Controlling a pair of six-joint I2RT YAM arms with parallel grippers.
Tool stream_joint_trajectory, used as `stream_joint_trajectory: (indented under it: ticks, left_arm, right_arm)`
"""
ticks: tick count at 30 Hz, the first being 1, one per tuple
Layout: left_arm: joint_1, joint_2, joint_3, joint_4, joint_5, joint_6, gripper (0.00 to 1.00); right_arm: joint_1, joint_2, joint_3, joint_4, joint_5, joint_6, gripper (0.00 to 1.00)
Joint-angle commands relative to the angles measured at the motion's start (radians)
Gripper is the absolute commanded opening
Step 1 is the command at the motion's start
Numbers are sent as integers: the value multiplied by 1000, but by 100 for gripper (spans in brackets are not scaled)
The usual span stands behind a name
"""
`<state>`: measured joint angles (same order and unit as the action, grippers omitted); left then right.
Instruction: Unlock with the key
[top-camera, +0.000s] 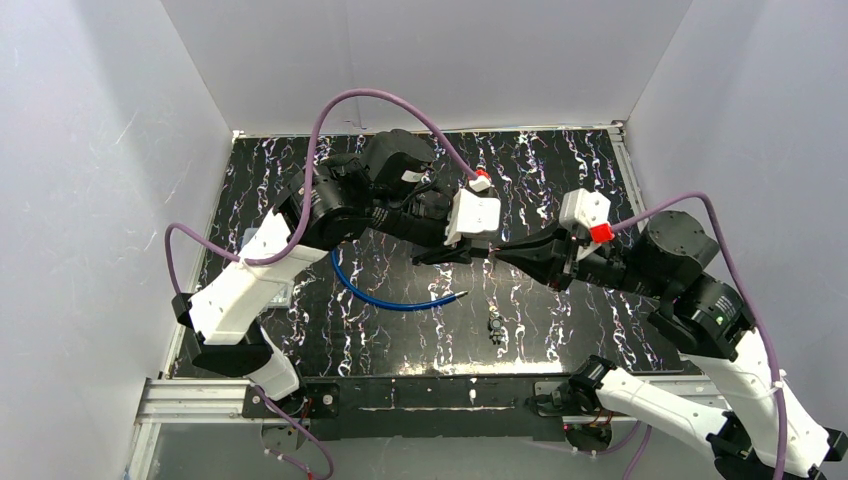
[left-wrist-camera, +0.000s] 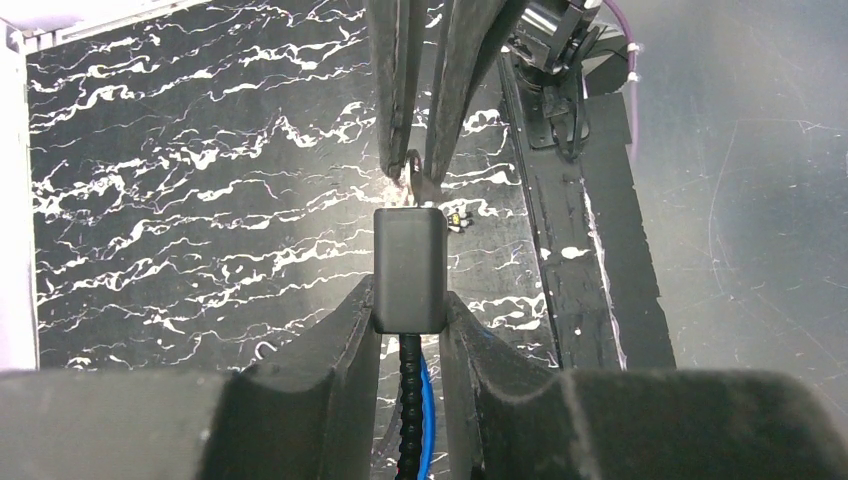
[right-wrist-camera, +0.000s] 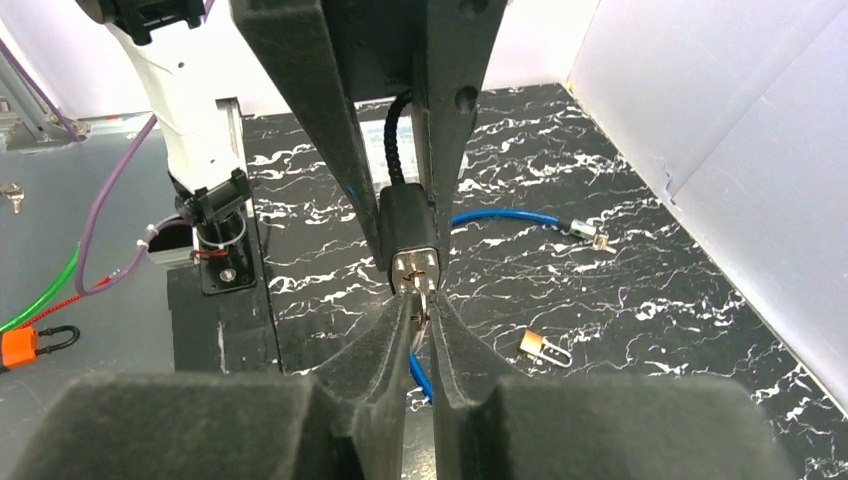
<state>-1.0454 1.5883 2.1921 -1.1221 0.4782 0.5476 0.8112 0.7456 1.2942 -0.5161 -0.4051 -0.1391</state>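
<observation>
A black lock body (left-wrist-camera: 410, 268) with a black cable (top-camera: 390, 295) hangs above the table's middle. My left gripper (left-wrist-camera: 410, 300) is shut on it, one finger on each side. Its metal keyhole face (right-wrist-camera: 415, 268) points toward my right gripper (right-wrist-camera: 420, 315). That gripper is shut on the small silver key (right-wrist-camera: 421, 308), which touches the keyhole face. In the top view the left gripper (top-camera: 468, 254) and the right gripper (top-camera: 503, 256) meet tip to tip. How deep the key sits in the lock is hidden.
A small brass padlock (right-wrist-camera: 540, 347) lies on the black marbled table (top-camera: 560, 190) below the grippers. A blue cable's metal end (right-wrist-camera: 590, 235) rests on the table. An orange padlock (right-wrist-camera: 25, 345) and green and red wires lie beyond the table's near edge.
</observation>
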Motion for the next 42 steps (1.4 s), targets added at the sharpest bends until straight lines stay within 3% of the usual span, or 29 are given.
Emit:
stream_joint_trajectory:
  ticks: [1, 6, 12, 17, 27, 42]
  left_arm:
    - [-4, -51, 7, 39, 28, 1, 0]
    - [-4, -50, 11, 40, 30, 0, 0]
    - [-4, -48, 16, 39, 34, 1, 0]
    - [-4, -44, 24, 40, 43, 1, 0]
    - [-4, -39, 42, 50, 42, 1, 0]
    - [-5, -21, 65, 57, 52, -8, 0]
  right_arm:
    - [-3, 15, 7, -4, 32, -20, 18]
    - [-3, 10, -7, 1, 67, -21, 28]
    - [-3, 18, -13, 8, 57, -9, 18]
    - [-3, 31, -10, 16, 27, 7, 2]
    - [-3, 33, -43, 39, -15, 53, 1]
    - [-1, 48, -96, 233, -65, 169, 1]
